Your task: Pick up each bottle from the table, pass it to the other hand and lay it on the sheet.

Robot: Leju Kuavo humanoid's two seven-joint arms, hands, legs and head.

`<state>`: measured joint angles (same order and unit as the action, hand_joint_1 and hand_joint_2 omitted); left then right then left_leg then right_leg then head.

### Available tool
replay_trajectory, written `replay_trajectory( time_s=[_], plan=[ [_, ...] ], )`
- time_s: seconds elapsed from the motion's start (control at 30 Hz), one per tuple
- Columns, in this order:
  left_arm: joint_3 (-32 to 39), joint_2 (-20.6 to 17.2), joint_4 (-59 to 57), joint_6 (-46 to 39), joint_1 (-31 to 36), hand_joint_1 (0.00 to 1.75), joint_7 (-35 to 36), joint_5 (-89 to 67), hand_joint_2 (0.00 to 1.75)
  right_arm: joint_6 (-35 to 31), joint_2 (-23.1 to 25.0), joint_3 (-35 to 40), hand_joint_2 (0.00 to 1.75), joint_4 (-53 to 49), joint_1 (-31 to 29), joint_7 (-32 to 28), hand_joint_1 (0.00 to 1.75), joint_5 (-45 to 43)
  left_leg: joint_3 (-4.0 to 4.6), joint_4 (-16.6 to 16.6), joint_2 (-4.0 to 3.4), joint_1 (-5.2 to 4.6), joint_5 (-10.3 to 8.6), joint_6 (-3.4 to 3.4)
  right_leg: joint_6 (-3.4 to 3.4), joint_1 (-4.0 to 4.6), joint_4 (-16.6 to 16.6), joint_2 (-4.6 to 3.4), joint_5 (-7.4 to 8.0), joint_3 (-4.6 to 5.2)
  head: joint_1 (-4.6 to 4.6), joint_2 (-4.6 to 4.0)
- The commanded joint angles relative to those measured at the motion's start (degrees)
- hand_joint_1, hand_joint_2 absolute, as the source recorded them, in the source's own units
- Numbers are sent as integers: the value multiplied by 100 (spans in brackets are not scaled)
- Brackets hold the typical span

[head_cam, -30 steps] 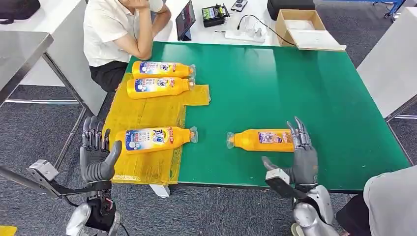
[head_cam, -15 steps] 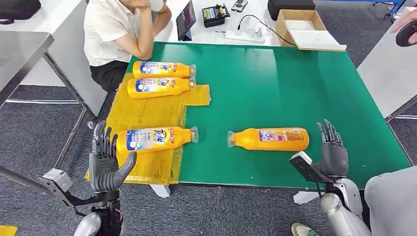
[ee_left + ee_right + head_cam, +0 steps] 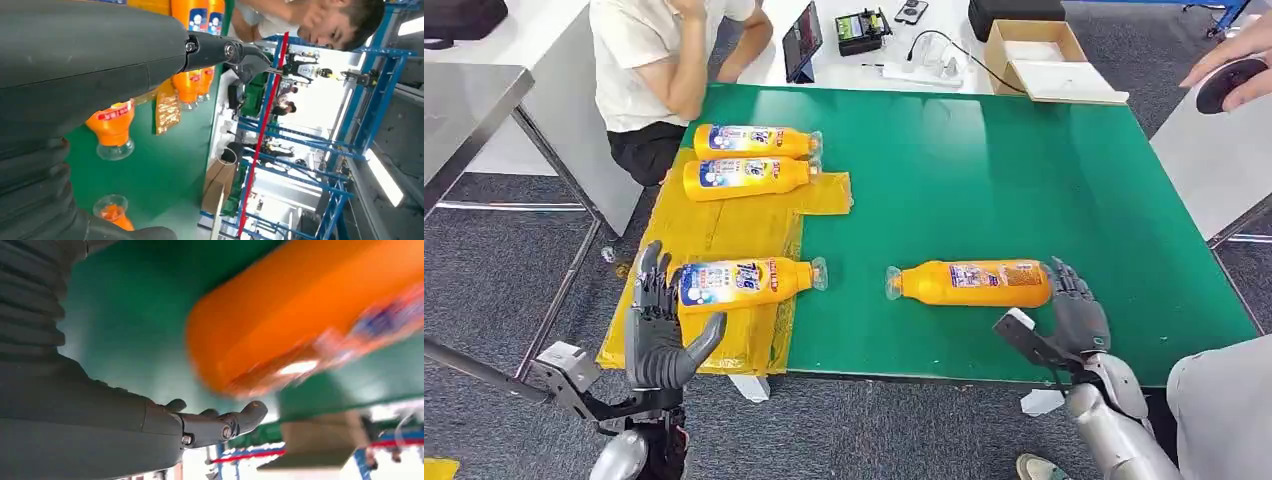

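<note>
Bottle (image 3: 972,283) lies on its side on the bare green table (image 3: 1024,180), cap toward the sheet (image 3: 724,230), well apart from it. I see my right hand (image 3: 1079,312) just at the bottle's base end, fingers spread, nothing held; from the head view I can't tell whether it touches. Right wrist view shows the orange bottle (image 3: 300,315) close and blurred above the index finger, with a gap between them.

Left hand (image 3: 662,330) hovers at the near left table edge, over the sheet's near part, fingers spread and upright, holding nothing. It sits well above the base of the near sheet bottle (image 3: 744,282), not gripping it.

Three bottles are on the yellow sheet: the near one, plus two side by side at the far end (image 3: 754,141) (image 3: 746,176), all lying flat with caps pointing right.

Person in a white shirt (image 3: 649,60) sits at the far left corner. Another person's hand (image 3: 1236,75) is at the far right, over a dark object. Cardboard box (image 3: 1039,55) and electronics are on the white table beyond.
</note>
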<state>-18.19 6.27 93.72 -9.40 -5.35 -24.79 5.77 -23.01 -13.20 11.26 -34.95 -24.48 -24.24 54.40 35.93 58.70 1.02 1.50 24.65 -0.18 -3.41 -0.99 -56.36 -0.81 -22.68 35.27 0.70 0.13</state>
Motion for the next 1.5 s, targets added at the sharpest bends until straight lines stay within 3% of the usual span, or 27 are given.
replay_trajectory(
  time_s=[0.03,0.27,0.4,0.67,0.93,1.1,1.17,1.2,1.23,1.37,1.5],
  plan=[
    [-298,-25,-564,-69,415,0,64,-88,175,185,519,749,175,1102,-848,117,0,291,-21,-6,-25,-2,5,6,11,2,3,-14,0,-11,0,0],
    [-477,28,-689,7,564,0,122,39,175,199,711,1196,175,1297,-1317,437,0,673,-21,-3,-25,-2,6,8,11,2,-1,-12,-1,-12,-2,0],
    [-516,2,-716,52,546,0,178,73,175,327,748,1412,175,1371,-1460,996,0,933,-16,-3,-20,-3,3,6,9,0,-2,-9,-1,-8,-2,0],
    [-516,-4,-728,50,525,0,177,72,175,313,728,1410,175,1373,-1448,989,0,929,-20,-5,-9,-3,4,7,10,0,0,2,-5,-15,0,0],
    [-546,-34,-697,142,480,0,231,50,175,512,776,1734,175,1598,-1637,2172,0,1465,-28,-5,-20,-6,6,11,14,0,-1,-5,-5,-20,0,0],
    [-528,-4,-789,145,511,0,258,29,175,1574,822,1656,175,1768,-1691,2330,0,1335,-15,-5,-8,-3,1,6,8,0,1,0,-2,-10,0,0],
    [-531,2,-807,143,530,0,258,29,175,1619,796,1632,175,1771,-1672,2308,0,1306,-23,-7,-8,0,2,6,9,3,5,2,-2,-18,0,0],
    [-534,6,-830,142,546,0,258,30,175,1692,786,1620,175,1781,-1649,2283,21,1288,-40,-11,-7,-3,3,11,14,2,8,9,-6,-33,-2,0],
    [-537,10,-855,141,565,0,258,30,175,1884,783,1612,175,1829,-1651,2292,171,1256,-40,-10,-6,1,2,9,12,5,10,12,-5,-34,-2,0],
    [-552,19,-1046,142,626,0,248,24,175,2612,641,1437,175,1945,-1507,2453,175,1024,-51,-14,0,-3,-2,12,15,2,12,21,-5,-46,0,0],
    [-579,15,-1129,170,688,0,199,29,175,2419,497,1173,175,1911,-1265,2008,175,728,-71,-16,12,3,-4,12,17,9,24,35,-4,-65,2,0]
  ],
)
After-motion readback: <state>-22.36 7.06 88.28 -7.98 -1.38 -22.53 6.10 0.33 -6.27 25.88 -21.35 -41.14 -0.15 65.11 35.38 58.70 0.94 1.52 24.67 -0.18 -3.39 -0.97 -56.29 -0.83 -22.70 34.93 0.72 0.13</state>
